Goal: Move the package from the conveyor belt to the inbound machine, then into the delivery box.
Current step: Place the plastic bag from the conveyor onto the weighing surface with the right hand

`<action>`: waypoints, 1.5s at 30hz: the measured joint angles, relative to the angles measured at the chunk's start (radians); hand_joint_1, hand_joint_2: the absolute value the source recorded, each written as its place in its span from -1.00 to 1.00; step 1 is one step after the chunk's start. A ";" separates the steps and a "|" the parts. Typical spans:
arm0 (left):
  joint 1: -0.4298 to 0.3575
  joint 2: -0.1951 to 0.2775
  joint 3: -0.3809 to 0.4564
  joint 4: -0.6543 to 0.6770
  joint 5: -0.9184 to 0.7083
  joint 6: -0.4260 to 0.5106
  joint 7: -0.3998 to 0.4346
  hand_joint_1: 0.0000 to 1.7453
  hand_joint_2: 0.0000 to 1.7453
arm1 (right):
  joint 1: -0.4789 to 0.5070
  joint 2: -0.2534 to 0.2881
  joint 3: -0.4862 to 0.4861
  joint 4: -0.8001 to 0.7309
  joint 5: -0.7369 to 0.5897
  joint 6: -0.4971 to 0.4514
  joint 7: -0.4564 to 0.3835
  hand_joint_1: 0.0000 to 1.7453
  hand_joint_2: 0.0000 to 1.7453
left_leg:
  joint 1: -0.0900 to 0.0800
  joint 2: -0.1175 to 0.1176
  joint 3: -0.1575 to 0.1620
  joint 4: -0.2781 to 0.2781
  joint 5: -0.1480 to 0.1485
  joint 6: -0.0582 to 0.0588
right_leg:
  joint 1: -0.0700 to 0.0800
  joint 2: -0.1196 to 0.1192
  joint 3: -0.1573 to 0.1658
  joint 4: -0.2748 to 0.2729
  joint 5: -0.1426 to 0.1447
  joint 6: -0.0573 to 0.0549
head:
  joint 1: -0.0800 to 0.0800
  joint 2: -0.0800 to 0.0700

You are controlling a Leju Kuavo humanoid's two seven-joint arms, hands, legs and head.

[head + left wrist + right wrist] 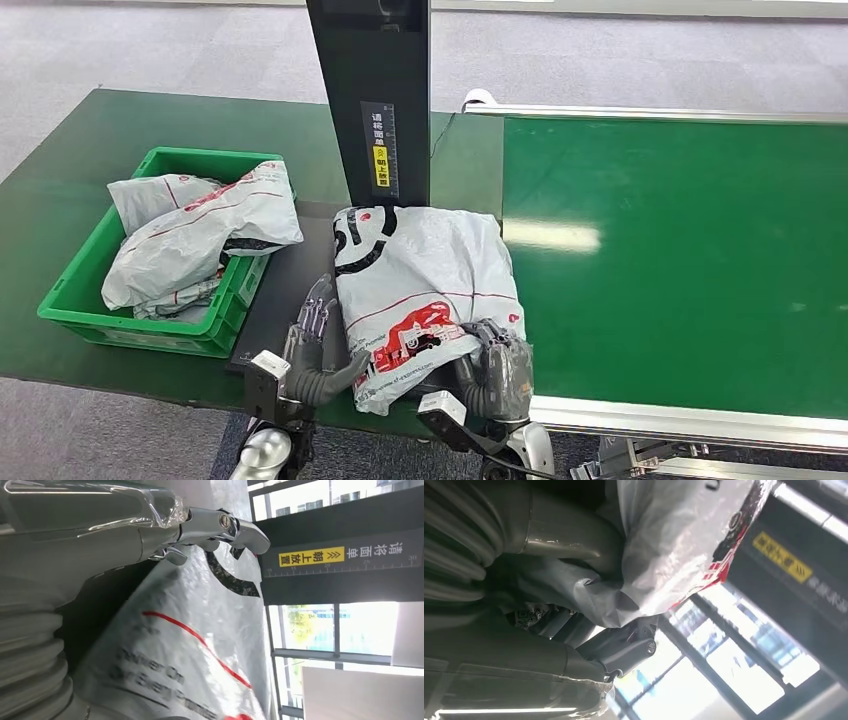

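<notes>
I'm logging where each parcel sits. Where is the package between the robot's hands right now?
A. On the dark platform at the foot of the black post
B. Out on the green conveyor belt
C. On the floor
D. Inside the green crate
A: the package lies on the dark platform below the black post, beside the conveyor belt.

Dark green table bearing a green crate at left, black scanner base centre, conveyor belt alongside at right.
</notes>
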 joint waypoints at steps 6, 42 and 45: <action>0.000 0.010 0.002 -0.006 0.000 0.002 0.000 -1.00 1.00 | -0.020 -0.009 0.053 0.082 -0.026 0.007 0.000 1.00 1.00 | 0.000 0.000 0.000 0.000 0.000 0.000 | 0.000 0.000 0.000 0.000 0.000 0.000 | 0.000 0.000; 0.017 0.059 -0.001 -0.035 0.041 0.039 0.000 -1.00 1.00 | 0.078 -0.176 0.084 -0.315 -0.660 0.628 -0.006 -1.00 -1.00 | 0.000 0.001 0.001 0.000 -0.001 0.000 | 0.000 0.001 0.000 0.000 0.000 0.000 | -0.001 0.000; 0.025 0.063 0.000 -0.049 0.036 0.043 0.000 -1.00 1.00 | 0.083 -0.188 0.030 -0.344 -0.652 0.638 -0.006 -1.00 -1.00 | 0.000 0.001 0.001 0.000 0.000 0.000 | 0.000 0.001 0.000 0.000 0.000 0.000 | -0.001 0.000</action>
